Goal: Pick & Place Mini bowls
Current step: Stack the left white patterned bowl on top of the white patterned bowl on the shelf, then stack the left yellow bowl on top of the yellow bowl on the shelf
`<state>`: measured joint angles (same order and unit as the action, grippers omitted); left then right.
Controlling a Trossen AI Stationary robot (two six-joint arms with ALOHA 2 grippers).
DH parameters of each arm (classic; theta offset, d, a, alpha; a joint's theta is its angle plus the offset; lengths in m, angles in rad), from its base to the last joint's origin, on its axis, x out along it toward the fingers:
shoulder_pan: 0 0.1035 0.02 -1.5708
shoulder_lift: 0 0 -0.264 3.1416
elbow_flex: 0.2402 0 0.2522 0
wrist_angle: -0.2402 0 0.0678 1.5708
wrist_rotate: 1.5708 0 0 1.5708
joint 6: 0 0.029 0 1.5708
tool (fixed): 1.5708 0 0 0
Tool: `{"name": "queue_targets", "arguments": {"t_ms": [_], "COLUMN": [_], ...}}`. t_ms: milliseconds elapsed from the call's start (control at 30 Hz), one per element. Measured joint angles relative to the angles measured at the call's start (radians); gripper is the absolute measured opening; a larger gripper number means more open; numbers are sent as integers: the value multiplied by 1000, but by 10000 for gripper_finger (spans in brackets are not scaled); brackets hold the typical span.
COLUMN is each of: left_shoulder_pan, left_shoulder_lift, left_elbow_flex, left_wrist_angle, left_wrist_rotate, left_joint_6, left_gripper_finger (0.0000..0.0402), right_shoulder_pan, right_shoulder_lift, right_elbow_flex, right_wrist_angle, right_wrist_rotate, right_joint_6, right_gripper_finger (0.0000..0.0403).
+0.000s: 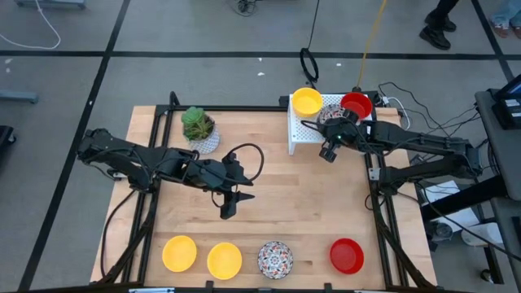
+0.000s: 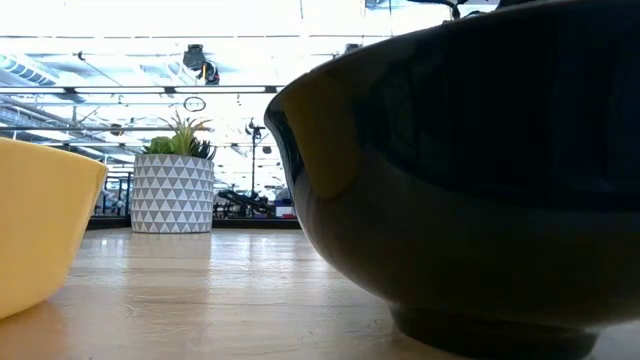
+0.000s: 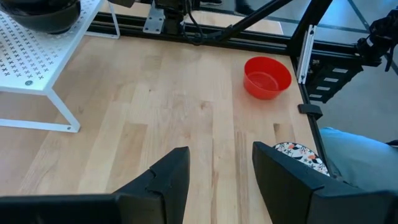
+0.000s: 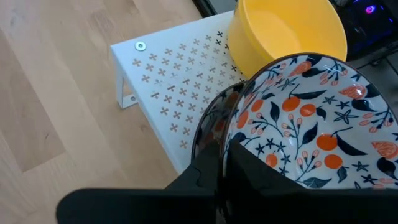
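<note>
My right gripper (image 4: pixel 227 140) has its jaws pinching the patterned bowl (image 4: pixel 317 130) by its rim, over the white rack (image 4: pixel 180 81), beside the yellow bowl (image 4: pixel 286 31). Left gripper (image 3: pixel 221 177) idles mid-counter, jaws part open.

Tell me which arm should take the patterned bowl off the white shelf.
The right. Its gripper is already closed on the rim of the patterned bowl on the white shelf, beside the yellow bowl. The left gripper hangs open over bare table, far from the shelf.
</note>
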<state>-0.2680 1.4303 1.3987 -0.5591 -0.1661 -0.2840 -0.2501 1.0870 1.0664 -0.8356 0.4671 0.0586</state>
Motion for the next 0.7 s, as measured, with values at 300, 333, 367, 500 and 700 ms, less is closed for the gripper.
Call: {"name": "queue_targets", "arguments": {"t_ms": [300, 333, 367, 500, 700], "left_shoulder_pan": [0, 0, 0, 0, 0], "left_shoulder_lift": [0, 0, 0, 0, 0], "left_elbow_flex": [0, 0, 0, 0, 0], "left_wrist_angle": [0, 0, 0, 0, 0], "left_wrist_rotate": [0, 0, 0, 0, 0], "left_joint_6": [0, 0, 0, 0, -13], "left_gripper_finger": [179, 179, 179, 179, 179], "right_shoulder_pan": [0, 0, 0, 0, 0], "right_shoulder_lift": [0, 0, 0, 0, 0], "right_elbow_flex": [0, 0, 0, 0, 0], "right_wrist_angle": [2, 2, 2, 37, 77], "right_wrist_rotate": [0, 0, 2, 5, 4], "right_joint_6": [0, 0, 0, -1, -34], "right_gripper_finger": [41, 43, 45, 59, 97]}}
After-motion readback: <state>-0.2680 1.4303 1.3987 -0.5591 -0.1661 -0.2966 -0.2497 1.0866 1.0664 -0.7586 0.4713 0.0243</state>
